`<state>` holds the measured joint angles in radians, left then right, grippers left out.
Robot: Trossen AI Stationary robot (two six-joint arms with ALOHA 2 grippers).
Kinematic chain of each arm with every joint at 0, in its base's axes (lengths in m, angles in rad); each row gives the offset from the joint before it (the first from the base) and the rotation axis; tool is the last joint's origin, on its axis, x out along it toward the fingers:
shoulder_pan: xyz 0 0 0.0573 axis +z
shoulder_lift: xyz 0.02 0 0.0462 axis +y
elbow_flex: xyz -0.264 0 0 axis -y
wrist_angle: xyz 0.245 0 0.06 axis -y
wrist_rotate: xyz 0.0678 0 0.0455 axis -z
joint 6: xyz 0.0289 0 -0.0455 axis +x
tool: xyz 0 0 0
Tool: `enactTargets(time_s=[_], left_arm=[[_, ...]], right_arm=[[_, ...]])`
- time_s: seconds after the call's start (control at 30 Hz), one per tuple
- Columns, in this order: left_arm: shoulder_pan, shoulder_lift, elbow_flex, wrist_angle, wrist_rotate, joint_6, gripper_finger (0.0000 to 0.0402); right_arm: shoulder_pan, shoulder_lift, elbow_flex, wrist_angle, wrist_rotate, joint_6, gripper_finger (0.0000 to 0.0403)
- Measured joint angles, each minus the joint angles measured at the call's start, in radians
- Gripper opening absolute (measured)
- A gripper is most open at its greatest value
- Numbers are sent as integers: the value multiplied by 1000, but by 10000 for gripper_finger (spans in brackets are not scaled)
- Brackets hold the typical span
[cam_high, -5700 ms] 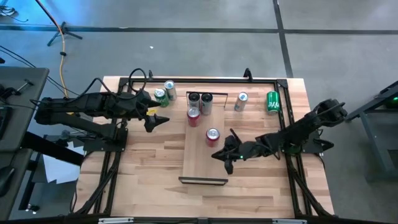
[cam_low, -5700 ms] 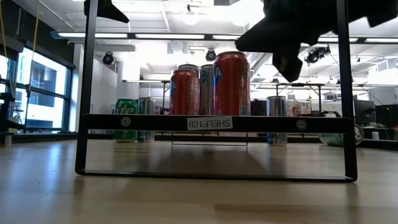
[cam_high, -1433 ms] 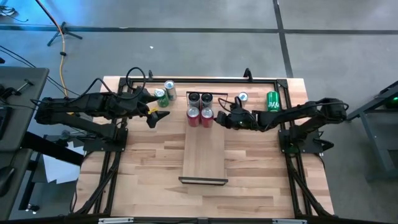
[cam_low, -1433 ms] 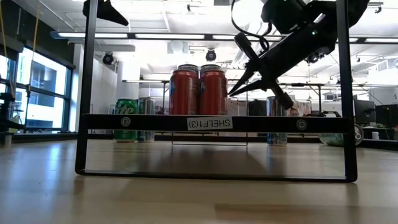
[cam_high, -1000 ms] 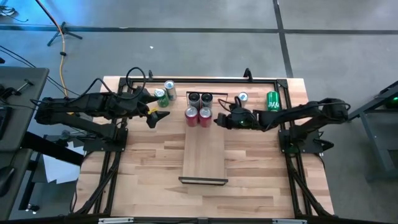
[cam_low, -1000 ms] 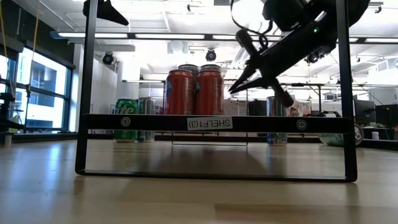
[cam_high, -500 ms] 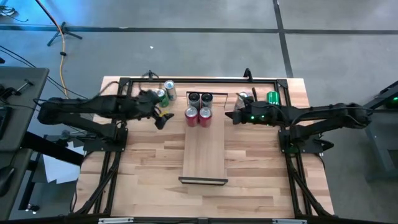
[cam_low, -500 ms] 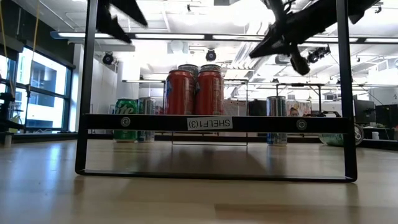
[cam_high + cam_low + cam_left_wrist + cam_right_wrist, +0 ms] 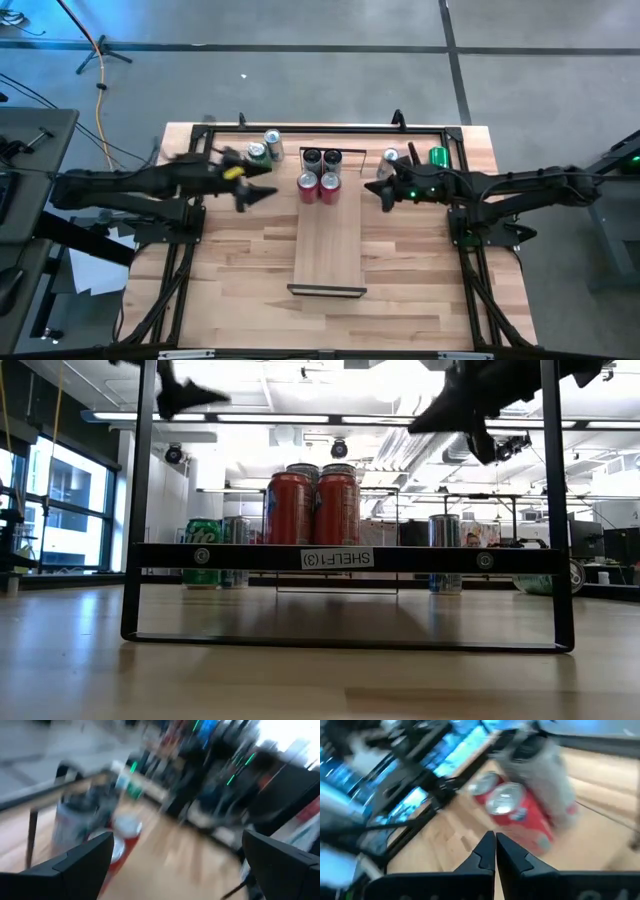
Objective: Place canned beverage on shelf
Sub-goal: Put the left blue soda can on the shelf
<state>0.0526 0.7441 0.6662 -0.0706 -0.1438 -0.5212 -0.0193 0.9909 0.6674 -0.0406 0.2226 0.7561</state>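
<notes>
The shelf [image 9: 328, 245] is a long pale board lying on the table, with dark end frames [image 9: 345, 557]. Two red cans [image 9: 319, 185] stand upright on its far end, with two dark cans [image 9: 322, 158] behind them; they also show in the low view [image 9: 313, 508]. My right gripper [image 9: 383, 191] hangs in the air to the right of the red cans, shut and empty; its wrist view shows the red cans [image 9: 517, 812]. My left gripper [image 9: 256, 193] hangs to the left of the shelf, open and empty.
A green can [image 9: 258, 152] and a silver can [image 9: 272, 141] stand at the far left of the table. A silver can [image 9: 390, 157] stands at the far right, and a green can [image 9: 438, 158] lies on its side there. The near half of the shelf board is bare.
My right gripper has moved toward the table's far side and has risen. One red can has moved from mid-shelf to the shelf's far end, beside the other. My left arm has shifted, and its gripper has stayed left of the shelf.
</notes>
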Motion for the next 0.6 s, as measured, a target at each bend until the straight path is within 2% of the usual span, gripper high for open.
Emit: enactTargets(time_s=[0.07, 0.17, 0.33, 0.6], left_arm=[[1, -86, -30, 48, -19, 0, 397], [1, -187, -52, 20, -102, 13, 397], [1, -263, -53, -56, -149, 59, 397], [0, -247, -53, -30, -143, 60, 397]], right_arm=[[16, 0, 0, 54, -36, -98, 0], [39, 0, 0, 187, -119, -242, 0], [65, 0, 0, 340, -239, -486, 0], [72, 0, 0, 376, -220, -498, 0]])
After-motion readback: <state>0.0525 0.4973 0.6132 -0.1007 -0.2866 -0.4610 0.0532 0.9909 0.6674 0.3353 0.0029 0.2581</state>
